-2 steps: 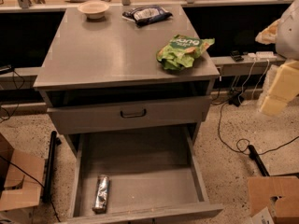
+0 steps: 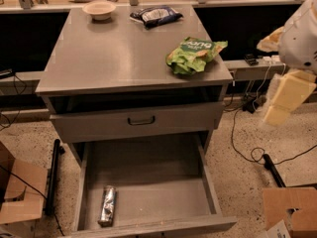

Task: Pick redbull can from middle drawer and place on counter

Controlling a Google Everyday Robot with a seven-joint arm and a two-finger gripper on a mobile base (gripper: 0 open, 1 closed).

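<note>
The gripper (image 2: 275, 112) at the right edge has eased slightly down-left.

Place: robot test lab or workshop.
Signs: grey metal drawer cabinet (image 2: 114, 58) on a speckled floor (image 2: 237, 182), loose cables (image 2: 242, 148) trailing, cardboard boxes (image 2: 22, 192) on both sides.
Gripper (image 2: 285, 100): cream-coloured, at the right edge, beside the cabinet.

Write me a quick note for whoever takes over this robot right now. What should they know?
The gripper hangs off to the right of the cabinet, far from the can.
The can lies on its side in the front left corner of the open drawer.
The counter holds a green bag, a dark bag and a bowl.
Done: drawer open. Left: reach in, grab the can, set it on the counter.
</note>
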